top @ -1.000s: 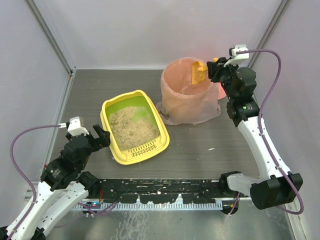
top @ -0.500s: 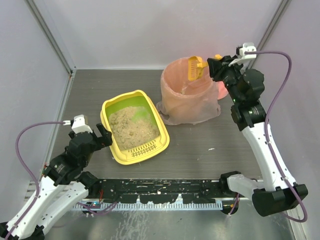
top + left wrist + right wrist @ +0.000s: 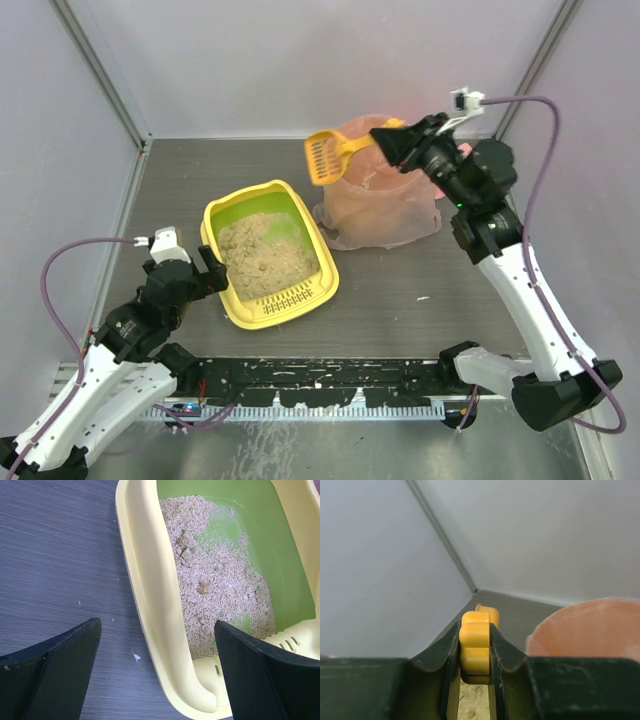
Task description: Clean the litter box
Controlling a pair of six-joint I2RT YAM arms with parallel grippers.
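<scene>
Swinging scoop [image 3: 322, 158] off bin [image 3: 380, 205] toward litter box [image 3: 229, 292], clamped in right gripper [image 3: 386, 141]; likely begins another sifting pass. Holds left gripper [image 3: 204, 270] wide by the rim.

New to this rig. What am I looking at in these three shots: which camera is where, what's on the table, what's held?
These are two small robot arms bolted at the near edge of a table, each ending in a two-finger gripper. The wide picture comes from a fixed camera above and behind the arms. The other two come from a camera on each wrist, looking out past that arm's own fingers.

On the table are a yellow litter box with beige litter and a round bin lined with a pink bag.

The right gripper is shut on the handle of an orange scoop, held in the air to the left of the bin. The left gripper is open and holds nothing. In its wrist view the box's long rim lies between its fingers; contact cannot be told.
</scene>
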